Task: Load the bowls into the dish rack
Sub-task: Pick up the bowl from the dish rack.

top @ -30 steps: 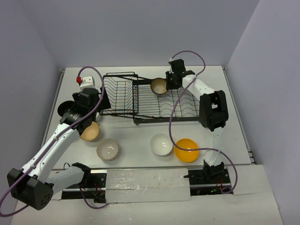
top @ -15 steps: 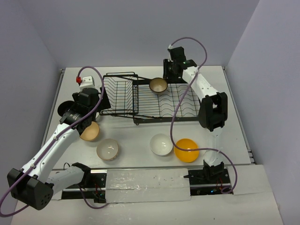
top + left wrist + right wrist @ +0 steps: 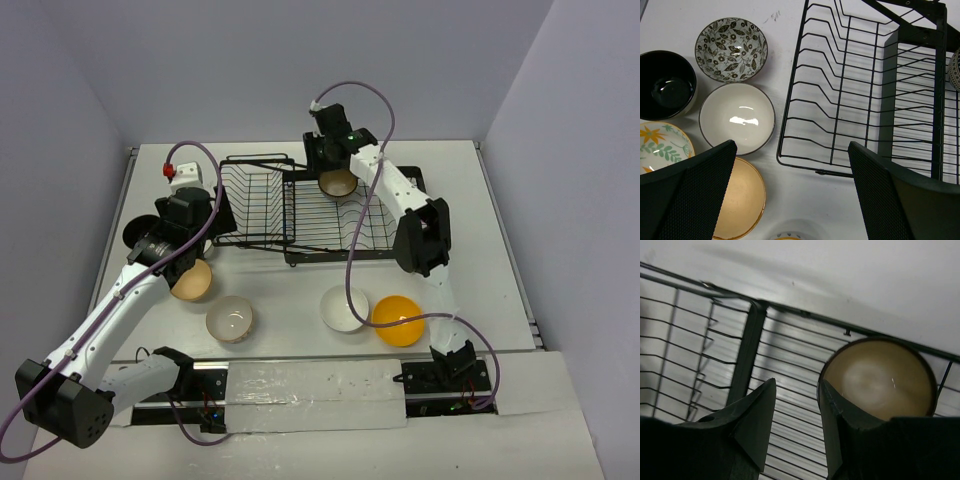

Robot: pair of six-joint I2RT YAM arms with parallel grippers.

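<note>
After right pincer [image 3: 796,390] swung left, it gapes by bowl [image 3: 880,377] (racked), left pincer [image 3: 792,150] spread.

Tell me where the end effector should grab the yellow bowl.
Pinch the rim of the yellow bowl from above, one finger inside, at its near edge: it sits upright, mouth up, with the white bowl crowding its left.

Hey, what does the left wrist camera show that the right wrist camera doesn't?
Only left wrist: five bowls on the table beside the dish rack, a floral bowl, a black bowl, a white bowl, a leaf-painted bowl and a tan bowl. Both: a brown-rimmed bowl sitting in the rack and the rack's black wires.
</note>
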